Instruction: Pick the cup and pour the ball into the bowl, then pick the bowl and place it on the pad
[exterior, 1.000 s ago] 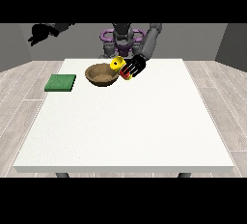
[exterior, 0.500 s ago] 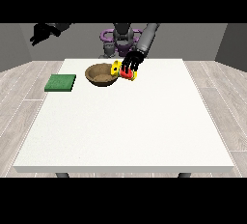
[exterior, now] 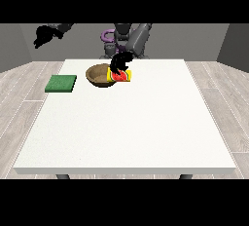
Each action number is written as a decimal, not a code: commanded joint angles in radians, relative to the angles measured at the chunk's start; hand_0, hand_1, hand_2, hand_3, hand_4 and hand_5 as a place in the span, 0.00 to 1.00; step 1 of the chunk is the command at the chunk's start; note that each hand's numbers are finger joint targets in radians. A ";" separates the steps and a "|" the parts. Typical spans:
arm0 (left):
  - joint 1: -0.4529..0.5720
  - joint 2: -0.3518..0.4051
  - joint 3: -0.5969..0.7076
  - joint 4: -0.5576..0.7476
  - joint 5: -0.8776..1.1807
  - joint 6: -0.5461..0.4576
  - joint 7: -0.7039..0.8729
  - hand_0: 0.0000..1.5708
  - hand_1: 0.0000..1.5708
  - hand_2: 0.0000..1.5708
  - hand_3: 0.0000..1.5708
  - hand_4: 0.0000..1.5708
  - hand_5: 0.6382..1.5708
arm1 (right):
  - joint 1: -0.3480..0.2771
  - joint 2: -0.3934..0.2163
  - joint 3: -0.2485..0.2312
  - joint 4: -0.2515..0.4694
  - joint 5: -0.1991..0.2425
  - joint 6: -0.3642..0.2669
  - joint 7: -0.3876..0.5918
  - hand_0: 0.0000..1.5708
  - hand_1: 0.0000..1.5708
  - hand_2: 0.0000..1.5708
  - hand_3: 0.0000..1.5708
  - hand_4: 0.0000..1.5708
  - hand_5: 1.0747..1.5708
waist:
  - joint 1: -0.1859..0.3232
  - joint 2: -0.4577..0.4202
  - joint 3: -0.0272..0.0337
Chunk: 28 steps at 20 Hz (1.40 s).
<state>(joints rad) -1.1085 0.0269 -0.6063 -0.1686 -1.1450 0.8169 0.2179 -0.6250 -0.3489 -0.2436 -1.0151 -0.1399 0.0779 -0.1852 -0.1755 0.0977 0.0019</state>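
Observation:
A yellow cup [exterior: 121, 77] with red showing on its side lies tilted against the right rim of the brown bowl [exterior: 99, 76]. The hand at the view's right [exterior: 120, 63] is right above the cup, with its fingers curled down over it. I cannot make out the ball on its own. The green pad [exterior: 61, 83] lies flat on the table, left of the bowl. The hand at the view's left [exterior: 44, 35] hangs raised high, beyond the table's far left corner, away from everything.
The white table [exterior: 131, 127] stretches wide toward the camera in front of the bowl. The robot's torso [exterior: 124, 37] stands just behind the far edge. Grey plank floor surrounds the table.
The hand at the view's right has swung from the cup's right side to above it. The cup has come lower and tipped further at the bowl's rim. The other hand has barely moved.

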 commanded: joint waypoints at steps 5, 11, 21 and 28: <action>0.007 -0.025 -0.209 -0.022 -0.233 -0.169 0.210 0.97 0.97 1.00 1.00 0.96 0.58 | -0.067 0.037 0.034 0.040 0.016 -0.011 0.027 0.00 0.00 0.22 0.39 0.37 0.99 | -0.048 -0.011 -0.0012; 0.015 -0.026 -0.277 -0.198 -0.304 -0.352 0.272 0.97 0.97 1.00 1.00 0.94 0.61 | -0.061 0.028 0.015 0.104 0.020 -0.004 -0.038 0.00 0.00 0.23 0.41 0.37 0.99 | -0.030 -0.012 -0.0013; 0.076 -0.021 -0.192 -0.273 -0.299 -0.380 0.207 0.98 0.98 1.00 1.00 0.96 0.59 | 0.083 -0.020 -0.035 0.092 -0.016 0.036 -0.071 0.00 0.00 0.22 0.38 0.37 0.98 | 0.003 -0.085 -0.0019; 0.032 0.107 0.047 -0.402 -0.048 -0.314 0.050 0.92 0.92 1.00 1.00 0.85 0.81 | 0.174 -0.032 -0.031 0.096 -0.005 0.042 -0.051 0.00 0.00 0.23 0.40 0.36 0.99 | 0.044 -0.172 -0.0023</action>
<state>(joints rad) -1.0458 0.0793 -0.6648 -0.5157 -1.2918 0.4897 0.3270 -0.4912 -0.3631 -0.2662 -0.9231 -0.1417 0.1054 -0.2371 -0.1487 -0.0477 -0.0004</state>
